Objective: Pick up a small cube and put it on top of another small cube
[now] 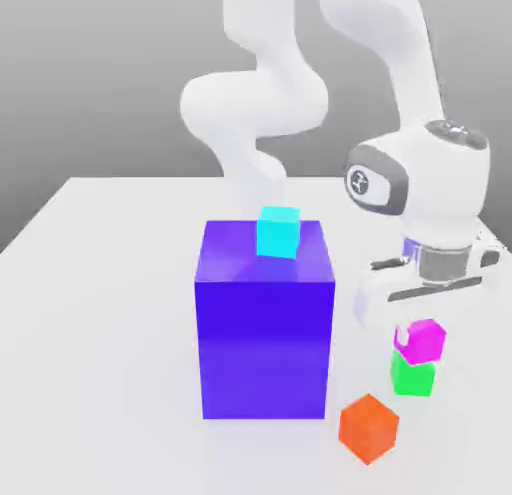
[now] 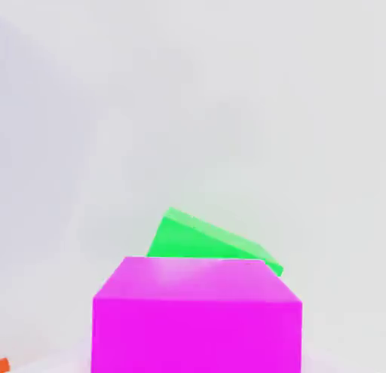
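The small magenta-pink cube (image 1: 420, 340) rests on top of the small green cube (image 1: 412, 375) near the exterior view's right, turned a little out of line with it. My gripper (image 1: 427, 311) hangs straight down with its fingers around the magenta cube, its white hand directly over the stack. In the hand view the magenta cube (image 2: 197, 319) is very close, and the green cube (image 2: 203, 242) pokes out from beneath it at an angle.
A big purple-blue block (image 1: 265, 323) stands to the exterior view's left of the stack, with a cyan cube (image 1: 278, 232) on its top. An orange cube (image 1: 368, 428) lies on the white table (image 1: 100, 333) just in front of the stack.
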You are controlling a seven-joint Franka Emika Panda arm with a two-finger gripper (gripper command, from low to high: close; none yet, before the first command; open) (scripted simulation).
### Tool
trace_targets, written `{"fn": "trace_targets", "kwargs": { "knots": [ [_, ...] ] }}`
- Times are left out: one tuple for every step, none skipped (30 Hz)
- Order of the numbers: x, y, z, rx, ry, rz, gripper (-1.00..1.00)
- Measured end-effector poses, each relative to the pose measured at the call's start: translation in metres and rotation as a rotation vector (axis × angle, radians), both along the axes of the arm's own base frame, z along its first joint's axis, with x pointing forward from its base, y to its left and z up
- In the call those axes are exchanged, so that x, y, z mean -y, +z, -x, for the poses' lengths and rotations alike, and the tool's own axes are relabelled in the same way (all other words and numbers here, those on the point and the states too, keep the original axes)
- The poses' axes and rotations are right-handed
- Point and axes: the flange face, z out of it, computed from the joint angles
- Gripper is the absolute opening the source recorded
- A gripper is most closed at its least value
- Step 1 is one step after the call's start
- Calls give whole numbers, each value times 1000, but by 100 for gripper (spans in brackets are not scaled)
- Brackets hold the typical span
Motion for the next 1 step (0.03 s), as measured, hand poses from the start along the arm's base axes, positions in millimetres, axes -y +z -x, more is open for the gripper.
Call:
{"fn": "trace_targets", "kwargs": {
  "knots": [
    [0,0,0,0,0,0,100]
  ]
}}
